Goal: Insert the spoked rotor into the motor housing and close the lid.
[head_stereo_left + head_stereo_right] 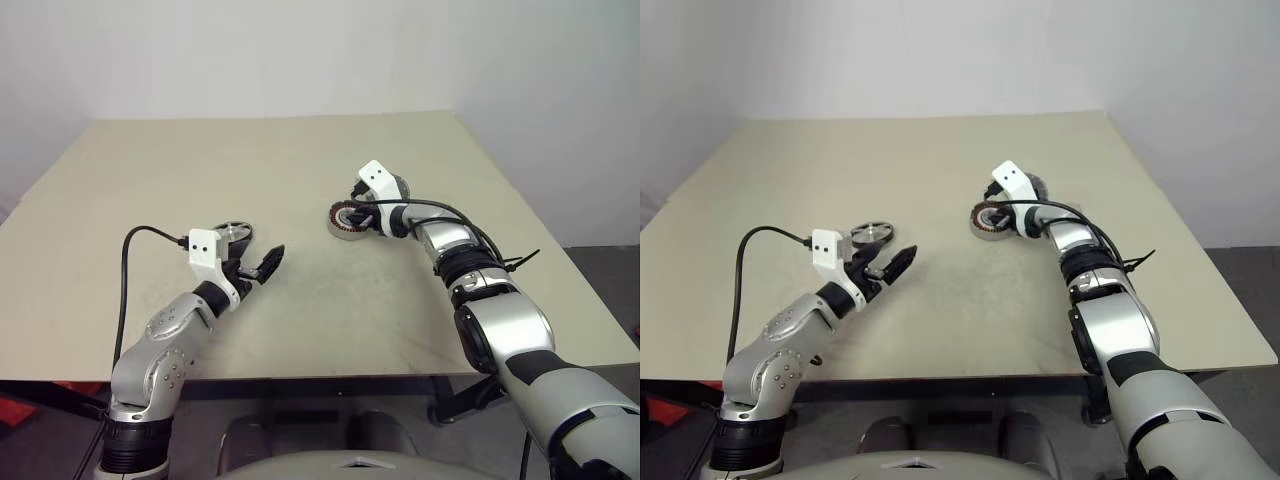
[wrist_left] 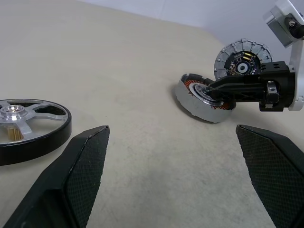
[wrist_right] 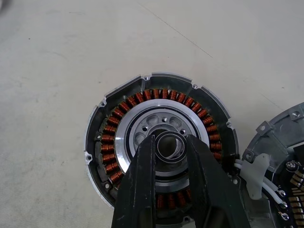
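One motor housing (image 3: 159,152), round, silver-grey, ringed with copper-brown windings, lying directly under the right gripper (image 3: 169,142). Two black fingers narrowed on one small thin metal ring (image 3: 169,147), held over the machined central hub. One lid (image 2: 243,61), flat grey disc with dark cut-outs and yellow marks, touching the housing just beyond that gripper. One spoked rotor (image 2: 28,128), dark-rimmed with silvery spokes, flat on the matte beige table (image 1: 300,170) just beside the left gripper (image 1: 258,266), spread wide and holding nothing, textured black pads.
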Controlling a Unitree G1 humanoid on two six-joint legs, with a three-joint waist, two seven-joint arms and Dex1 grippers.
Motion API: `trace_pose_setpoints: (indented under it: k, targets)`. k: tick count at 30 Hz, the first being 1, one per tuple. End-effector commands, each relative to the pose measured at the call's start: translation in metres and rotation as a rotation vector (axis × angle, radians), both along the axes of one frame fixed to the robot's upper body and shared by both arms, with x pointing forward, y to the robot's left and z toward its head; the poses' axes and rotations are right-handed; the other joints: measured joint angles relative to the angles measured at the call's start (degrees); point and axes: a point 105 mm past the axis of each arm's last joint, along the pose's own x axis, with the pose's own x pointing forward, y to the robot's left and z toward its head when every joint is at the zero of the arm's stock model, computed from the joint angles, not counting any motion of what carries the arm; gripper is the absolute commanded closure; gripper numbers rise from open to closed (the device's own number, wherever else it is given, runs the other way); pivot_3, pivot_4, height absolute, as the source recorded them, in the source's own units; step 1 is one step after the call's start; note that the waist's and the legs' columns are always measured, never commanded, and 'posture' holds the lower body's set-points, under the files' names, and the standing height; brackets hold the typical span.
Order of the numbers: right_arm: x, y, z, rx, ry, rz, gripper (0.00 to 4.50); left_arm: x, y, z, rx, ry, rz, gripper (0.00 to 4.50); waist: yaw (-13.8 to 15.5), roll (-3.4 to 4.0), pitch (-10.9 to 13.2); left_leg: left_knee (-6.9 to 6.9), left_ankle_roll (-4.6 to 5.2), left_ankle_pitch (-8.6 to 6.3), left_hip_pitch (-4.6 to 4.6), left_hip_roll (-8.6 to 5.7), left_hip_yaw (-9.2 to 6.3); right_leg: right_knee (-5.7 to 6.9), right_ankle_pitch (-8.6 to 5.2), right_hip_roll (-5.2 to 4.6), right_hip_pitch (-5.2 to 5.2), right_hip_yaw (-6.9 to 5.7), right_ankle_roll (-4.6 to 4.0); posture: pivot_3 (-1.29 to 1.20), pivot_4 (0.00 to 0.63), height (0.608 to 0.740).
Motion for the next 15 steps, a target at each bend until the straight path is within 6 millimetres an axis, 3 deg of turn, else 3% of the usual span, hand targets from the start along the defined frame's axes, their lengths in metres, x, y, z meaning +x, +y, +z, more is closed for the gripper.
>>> trace_pose_setpoints:
  k: [1,9,14,15]
  targets:
    - [0.0031,0.0075,0.0109,0.009,-0.039,0.014,3.75,0.0014,0.0014,0.0104,0.003,-0.048,0.002,0.0,-0.02,0.0,0.0,0.0,0.0,0.0,0.01,0.0,0.0,0.0,0.0,0.0,0.0,0.0,0.0,0.0,0.0,0.74]
    - [0.0045,0.0166,0.0208,0.02,-0.065,0.039,3.75,0.0006,0.0013,0.0097,0.002,-0.046,0.005,0.0,0.06,0.0,0.0,0.0,0.0,0.0,-0.01,0.0,0.0,-0.01,0.0,0.0,0.0,0.0,0.0,0.0,0.0,0.74]
    - [0.0041,0.0157,0.0168,0.014,-0.055,0.035,3.75,0.0005,0.0011,0.0099,0.002,-0.047,0.007,0.0,0.1,0.0,0.0,0.0,0.0,0.0,-0.01,0.0,0.0,0.0,0.0,0.0,0.0,0.0,0.0,0.0,0.0,0.74]
    - [0.0044,0.0146,0.0159,0.01,-0.055,0.031,3.45,0.0004,0.0011,0.0099,0.002,-0.047,0.008,0.0,0.11,0.0,0.0,0.0,0.0,0.0,-0.01,0.0,0.0,0.0,0.0,0.0,0.0,0.0,0.0,0.0,0.0,0.74]
